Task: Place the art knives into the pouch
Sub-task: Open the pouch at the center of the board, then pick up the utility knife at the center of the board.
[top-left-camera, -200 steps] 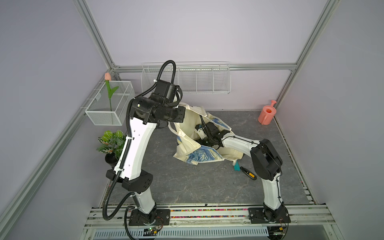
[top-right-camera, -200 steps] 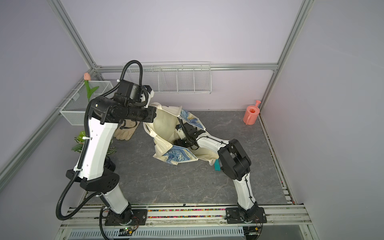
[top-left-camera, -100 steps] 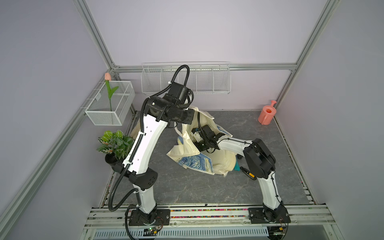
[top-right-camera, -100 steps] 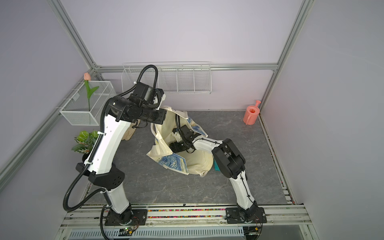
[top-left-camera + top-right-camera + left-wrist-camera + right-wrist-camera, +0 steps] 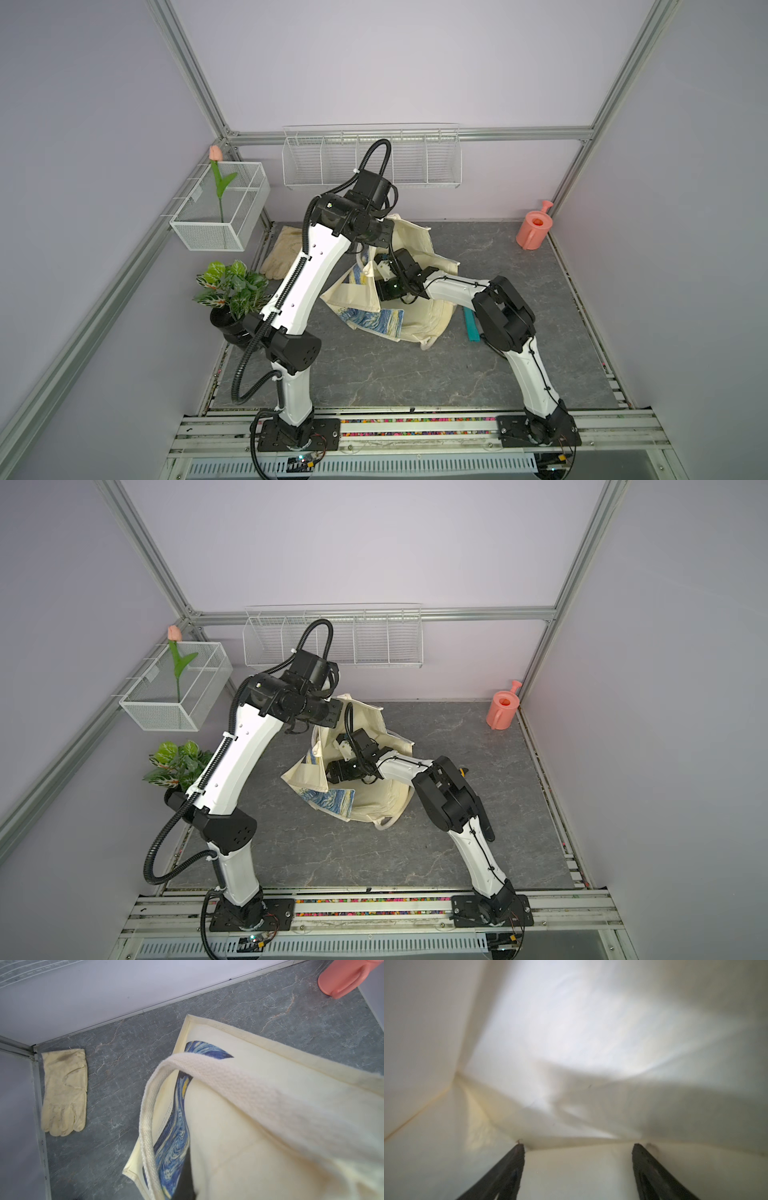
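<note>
Right jaws: the right gripper (image 5: 577, 1146) is seen deep inside the pouch (image 5: 430, 322), jaws spread wide with nothing between them; only creased cream lining is shown ahead.
Left jaws: the left gripper (image 5: 386, 235) is pressed together. The strap handle (image 5: 228, 1082) is judged to be pinched in it, since the strap is drawn up close past the wrist camera and the pouch mouth is held raised; the pinch itself is hidden.
Pouch: it is slumped on the middle of the table (image 5: 374, 374), with the starry print panel folded toward the front and the mouth lifted.
Art knife: it cannot be placed with certainty. None is seen on the lining ahead of the right jaws. A teal strip (image 5: 471, 326) is left on the table just beside the right arm (image 5: 453, 289), outside the pouch; whether that is the knife cannot be told.
Surroundings: beige gloves (image 5: 64, 1093) are laid near the back-left corner and a pink watering can (image 5: 534, 230) at the back right, both apart from the pouch.
Risk, strap: were the strap to slip from the left jaws, the mouth would be dropped over the right gripper.
Risk, cloth: loose lining could be snagged by the spread jaws on the way out, so that the pouch is dragged or tipped and anything inside is spilled.
Risk, elbow: the teal strip could be swept aside by the right arm's low elbow.
</note>
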Tool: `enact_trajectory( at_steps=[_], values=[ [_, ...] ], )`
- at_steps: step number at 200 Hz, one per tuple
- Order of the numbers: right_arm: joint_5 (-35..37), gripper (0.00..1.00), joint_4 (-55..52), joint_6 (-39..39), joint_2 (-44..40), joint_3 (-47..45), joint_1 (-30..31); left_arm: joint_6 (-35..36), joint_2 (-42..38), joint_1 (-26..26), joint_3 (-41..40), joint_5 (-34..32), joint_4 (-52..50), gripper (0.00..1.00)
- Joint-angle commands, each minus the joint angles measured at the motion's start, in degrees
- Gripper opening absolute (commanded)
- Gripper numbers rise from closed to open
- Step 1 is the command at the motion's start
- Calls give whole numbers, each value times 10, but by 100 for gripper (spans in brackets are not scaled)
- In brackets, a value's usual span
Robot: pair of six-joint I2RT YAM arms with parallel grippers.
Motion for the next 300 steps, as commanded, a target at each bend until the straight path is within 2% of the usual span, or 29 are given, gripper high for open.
enact_trajectory(
  at_steps=[1,54,90,116,137,171,242,256,287,300],
  values=[
    [6,85,-32,-21,-108,-43,7,-6,5,0,5,-4,65,0],
    [49,85,-68,-45,-289,-134,8,-11,63,0,55,10,66,0],
    [160,86,-146,-61,-434,-192,0,-15,64,-1,55,15,70,0],
    [238,86,-212,-37,-513,-246,-39,-17,56,0,45,25,73,0],
    [236,87,-203,9,-558,-331,-97,-18,46,-1,32,28,79,0],
    [275,87,-266,22,-539,-380,-135,-12,33,-2,22,32,76,0],
    [254,86,-206,40,-452,-439,-182,-12,5,-3,-15,39,89,0],
    [250,83,-196,37,-415,-433,-186,-15,2,-3,-21,44,93,0],
    [254,67,-180,35,-342,-425,-186,-17,1,-4,-23,48,94,0],
    [267,65,-175,37,-333,-425,-186,-17,2,-4,-22,48,93,0]
  ],
)
